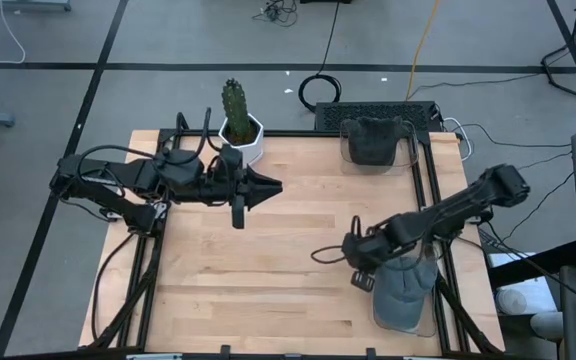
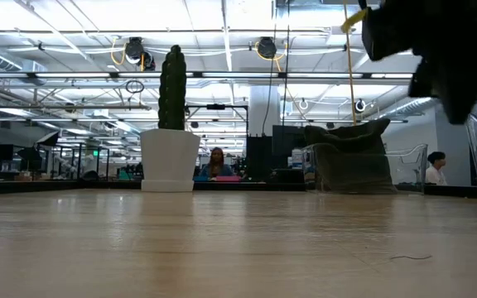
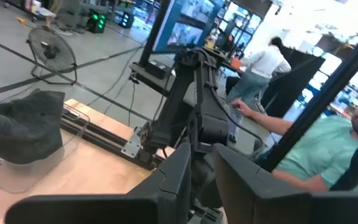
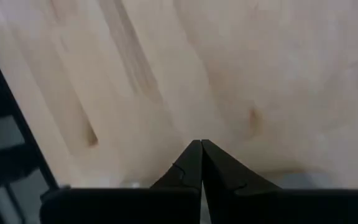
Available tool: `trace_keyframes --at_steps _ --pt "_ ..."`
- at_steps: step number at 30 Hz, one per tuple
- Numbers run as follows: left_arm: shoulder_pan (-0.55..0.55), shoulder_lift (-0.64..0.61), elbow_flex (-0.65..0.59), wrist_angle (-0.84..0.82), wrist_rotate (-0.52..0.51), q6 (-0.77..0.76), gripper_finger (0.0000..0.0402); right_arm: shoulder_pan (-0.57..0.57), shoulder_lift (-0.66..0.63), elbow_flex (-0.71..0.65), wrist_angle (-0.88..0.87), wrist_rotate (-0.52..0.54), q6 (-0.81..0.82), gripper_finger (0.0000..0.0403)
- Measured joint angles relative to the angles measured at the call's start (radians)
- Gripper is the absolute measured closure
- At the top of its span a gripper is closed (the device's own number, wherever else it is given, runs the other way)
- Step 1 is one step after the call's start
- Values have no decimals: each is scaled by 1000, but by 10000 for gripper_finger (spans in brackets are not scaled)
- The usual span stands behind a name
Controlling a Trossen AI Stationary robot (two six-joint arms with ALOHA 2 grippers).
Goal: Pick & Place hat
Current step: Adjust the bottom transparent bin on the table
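Across the middle, a light wooden table point(image 1: 268, 260) with a black frame, bare wood, long boards side by side.

At the far edge, a tall green cactus point(image 1: 234, 100) standing straight up in a white pot point(image 1: 241, 135).

Farther along that far edge, toward the right, a dark hat point(image 1: 371, 140) sitting inside a clear bin point(image 1: 346, 150).

Down at the near right corner, a gray cap point(image 1: 403, 290) lying in a second clear bin point(image 1: 430, 320).

Just beside that bin, above the wood: right gripper point(image 1: 360, 280), fingers pressed together, pointing down at the table, pinching nothing.

Near the cactus pot, up off the table: left gripper point(image 1: 273, 186), pointing level toward the right side, fingers point(image 3: 166, 183) a little apart, nothing between them.

All around the table, a gray floor point(image 1: 168, 40) with dark lines, black wires and a yellow cable point(image 1: 423, 40).

Beyond the table, a big bright room with rows of ceiling lights, screens and a round fan point(image 3: 51, 50) on the floor.

Back there too, a person in a green shirt point(image 3: 328, 149), a person in a white top point(image 3: 263, 62), and more people sitting at desks far off.
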Motion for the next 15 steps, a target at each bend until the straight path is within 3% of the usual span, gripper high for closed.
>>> trace_keyframes --at_steps 7,15 --pt "-4 0 0 -75 28 -6 325 32 84 0 -22 -125 30 403" --pt "-12 0 0 -85 38 -4 325 104 85 -18 -28 -256 110 403"
